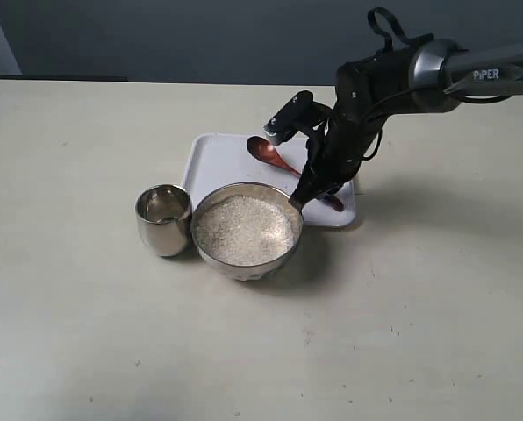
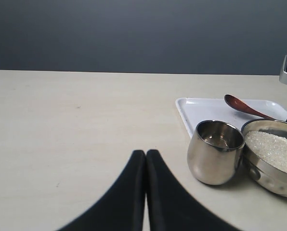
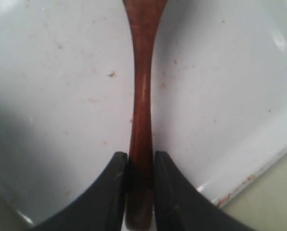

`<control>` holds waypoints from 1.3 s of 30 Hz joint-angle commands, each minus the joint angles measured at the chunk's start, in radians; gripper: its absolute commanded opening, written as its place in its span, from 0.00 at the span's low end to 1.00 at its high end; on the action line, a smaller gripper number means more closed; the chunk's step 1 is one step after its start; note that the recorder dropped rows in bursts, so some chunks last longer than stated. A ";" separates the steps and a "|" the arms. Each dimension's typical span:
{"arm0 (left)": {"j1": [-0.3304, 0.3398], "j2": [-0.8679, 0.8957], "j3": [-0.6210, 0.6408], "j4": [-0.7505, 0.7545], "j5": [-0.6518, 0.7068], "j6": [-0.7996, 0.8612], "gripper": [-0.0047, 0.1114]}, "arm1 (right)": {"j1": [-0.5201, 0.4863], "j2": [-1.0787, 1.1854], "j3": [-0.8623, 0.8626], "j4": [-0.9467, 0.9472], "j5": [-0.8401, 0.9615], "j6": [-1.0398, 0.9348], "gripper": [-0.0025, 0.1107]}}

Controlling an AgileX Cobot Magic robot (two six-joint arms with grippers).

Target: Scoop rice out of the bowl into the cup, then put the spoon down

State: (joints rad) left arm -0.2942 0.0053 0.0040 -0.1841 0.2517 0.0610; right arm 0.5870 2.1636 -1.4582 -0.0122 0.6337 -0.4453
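Note:
The reddish-brown wooden spoon (image 1: 263, 149) stretches across the white tray (image 1: 218, 162), its handle running toward the tray's near right corner. My right gripper (image 1: 311, 195) is shut on the end of that handle; in the right wrist view its fingers (image 3: 117, 168) press the spoon (image 3: 142, 86) from both sides just above the tray (image 3: 220, 72). The patterned metal bowl (image 1: 244, 270) stands in front of the tray, full of white rice (image 1: 244, 230). The steel cup (image 1: 163, 219) stands at its left, touching it. My left gripper (image 2: 146, 153) is shut and empty, left of the cup (image 2: 215, 154).
The right arm (image 1: 393, 79) reaches in from the upper right over the tray's right side. In the left wrist view the bowl (image 2: 268, 171), rice (image 2: 273, 147), spoon (image 2: 240, 103) and tray (image 2: 201, 108) sit at the right; beige table (image 1: 86, 333) surrounds them.

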 commanded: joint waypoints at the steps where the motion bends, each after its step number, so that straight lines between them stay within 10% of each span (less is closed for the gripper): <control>1: -0.007 -0.005 -0.004 0.001 -0.016 -0.007 0.04 | 0.002 0.001 -0.003 0.012 -0.016 -0.006 0.01; 12: -0.007 -0.005 -0.004 0.001 -0.016 -0.007 0.04 | 0.002 0.001 -0.003 0.022 -0.007 -0.006 0.35; 28: -0.007 -0.005 -0.004 0.001 -0.016 -0.007 0.04 | 0.002 -0.176 -0.003 -0.069 0.108 0.013 0.33; 34: -0.007 -0.005 -0.004 0.001 -0.016 -0.007 0.04 | 0.001 -0.262 -0.001 -0.140 0.233 0.077 0.01; 39: -0.007 -0.005 -0.004 0.001 -0.016 -0.007 0.04 | 0.001 -0.344 0.018 -0.160 0.305 0.120 0.01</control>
State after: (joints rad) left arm -0.2942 0.0053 0.0040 -0.1841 0.2517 0.0610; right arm 0.5907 1.8691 -1.4560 -0.1536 0.9037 -0.3548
